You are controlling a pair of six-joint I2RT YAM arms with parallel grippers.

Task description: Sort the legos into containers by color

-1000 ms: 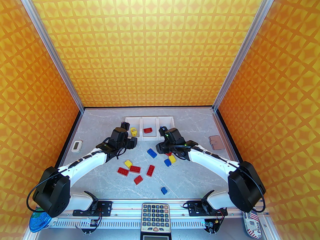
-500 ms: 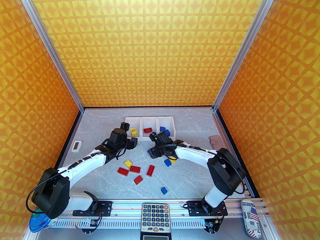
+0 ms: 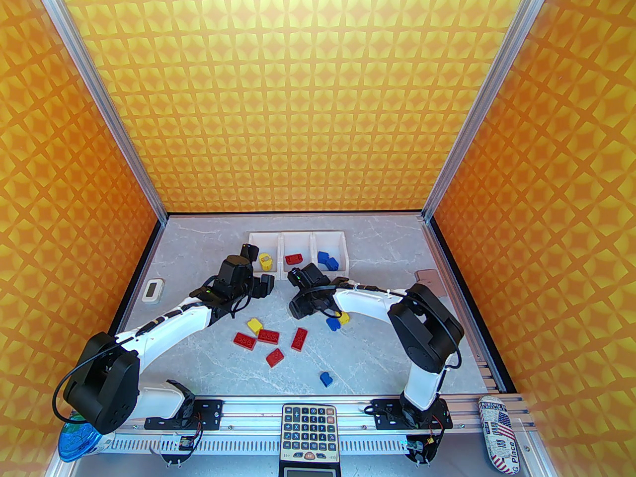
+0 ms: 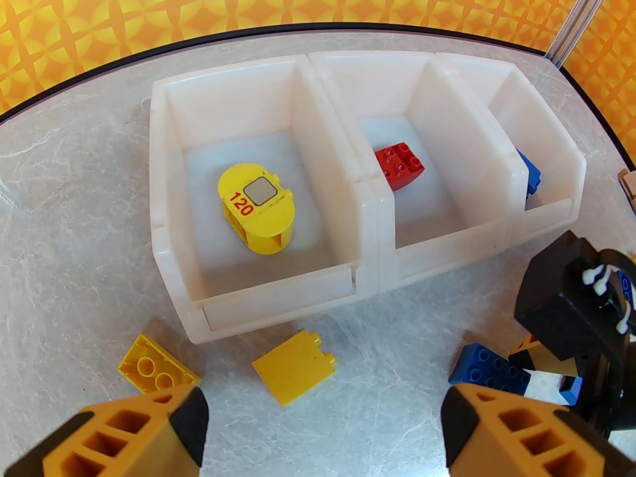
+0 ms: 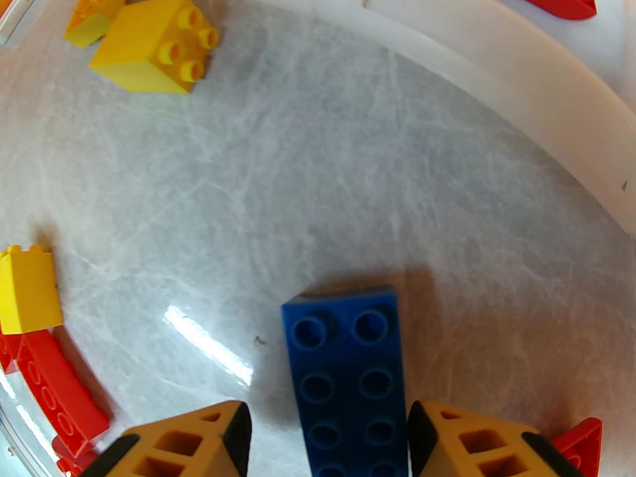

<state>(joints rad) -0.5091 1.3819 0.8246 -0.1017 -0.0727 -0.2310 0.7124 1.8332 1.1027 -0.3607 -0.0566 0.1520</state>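
Grasp step: right gripper (image 5: 328, 428) astride blue brick (image 5: 348, 365), low centre of its wrist view. Fingers apart, not clamped. Left gripper (image 4: 325, 418) spread wide and empty, short of the bins (image 4: 370, 201).
We'd centre first, since only the left finger shows a gap. Then squeeze the long sides, lift clear of the rim and drop in the rightmost bin (image 3: 345, 246). We count loose legos: 4 red, 4 yellow, 3 blue. Binned: 1 yellow, 1 red, 2 blue. 3 bins.

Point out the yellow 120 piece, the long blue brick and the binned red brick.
Yellow 120 piece (image 4: 258, 209), left wrist view, top.
Long blue brick (image 5: 348, 380), right wrist view, top.
Binned red brick (image 4: 400, 165), left wrist view, top.
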